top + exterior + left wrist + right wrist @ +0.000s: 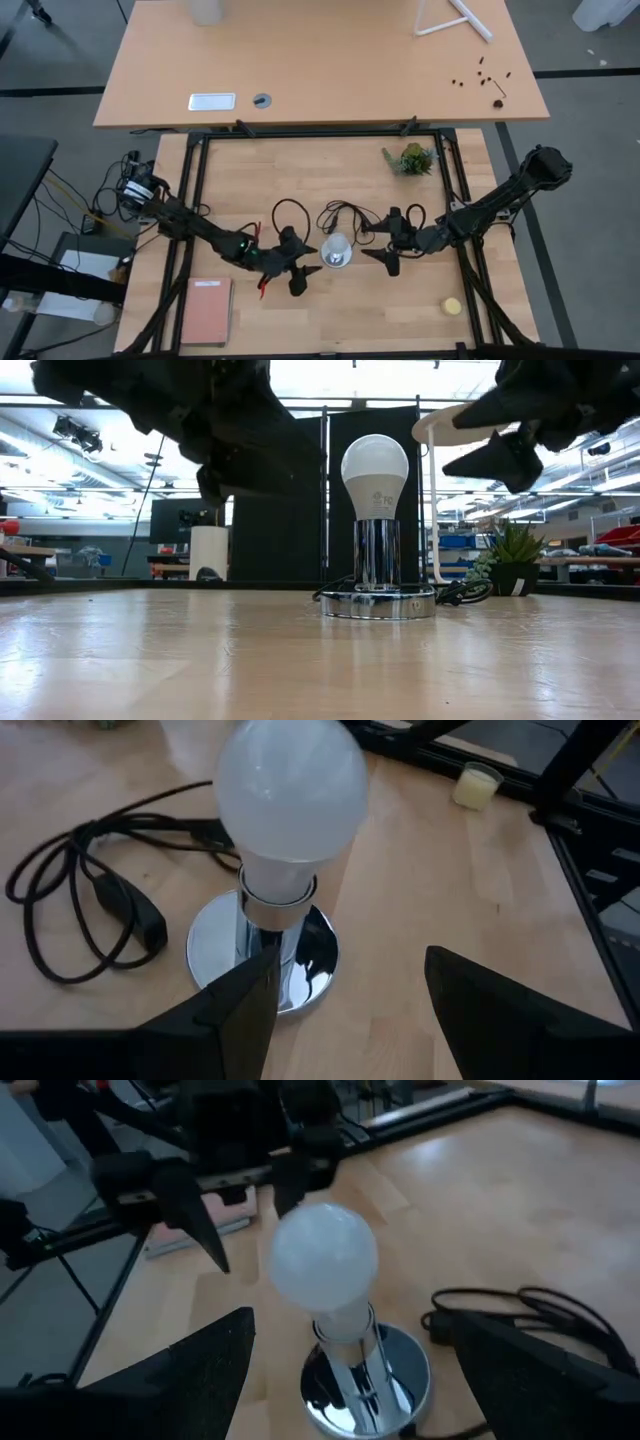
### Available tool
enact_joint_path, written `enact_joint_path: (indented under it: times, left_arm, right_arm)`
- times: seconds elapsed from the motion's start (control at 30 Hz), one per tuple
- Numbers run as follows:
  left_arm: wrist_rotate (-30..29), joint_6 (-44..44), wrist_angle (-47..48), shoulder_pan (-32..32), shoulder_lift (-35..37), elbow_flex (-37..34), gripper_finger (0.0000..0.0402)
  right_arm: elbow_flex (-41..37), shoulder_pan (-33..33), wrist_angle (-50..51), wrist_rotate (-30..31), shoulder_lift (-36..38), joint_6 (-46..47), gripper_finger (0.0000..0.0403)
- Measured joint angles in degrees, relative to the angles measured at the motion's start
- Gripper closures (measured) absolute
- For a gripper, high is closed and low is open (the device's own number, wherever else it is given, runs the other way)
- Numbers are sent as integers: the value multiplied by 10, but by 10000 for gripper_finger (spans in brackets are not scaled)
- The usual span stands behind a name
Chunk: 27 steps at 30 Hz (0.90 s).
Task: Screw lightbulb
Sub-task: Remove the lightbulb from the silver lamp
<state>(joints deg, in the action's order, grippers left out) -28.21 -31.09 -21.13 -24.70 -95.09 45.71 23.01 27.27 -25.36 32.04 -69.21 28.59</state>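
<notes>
Now the lightbulb [375, 468] stands upright in its shiny lamp base [378, 603], a black cord [75, 890] coiled beside; left gripper [297, 262] and right gripper [392, 247] flank it, both open, empty.

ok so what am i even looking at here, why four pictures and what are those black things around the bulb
It is one moment seen by four cameras: one overhead, one at table height, and one on each robot arm's wrist. The black things are two robot arms. The left end effector and the right end effector both stand open on either side of the lightbulb, and neither holds anything. The bulb sits upright in a shiny lamp base with a black cord on the wooden table. Also on the table are a small plant, a pink notebook and a small yellow candle.
</notes>
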Motion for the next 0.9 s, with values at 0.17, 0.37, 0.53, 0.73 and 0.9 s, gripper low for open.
enact_joint_path:
  times: [0.17,0.37,0.53,0.73,0.9]
  left_arm:
    - [-22,9,-1,-12,0,0,149]
    - [-69,40,-1,-16,-3,0,149]
    - [-69,87,0,-16,-24,0,149]
    - [-69,150,-21,-16,-65,0,149]
    - [-68,169,-84,-11,-110,0,149]
  right_arm:
    - [-11,-2,0,1,0,12,57]
    - [-11,-7,1,38,0,16,57]
    - [-11,-5,0,39,-29,42,57]
    - [-11,-4,-28,40,-88,105,57]
    - [-6,-2,-30,25,-121,167,57]
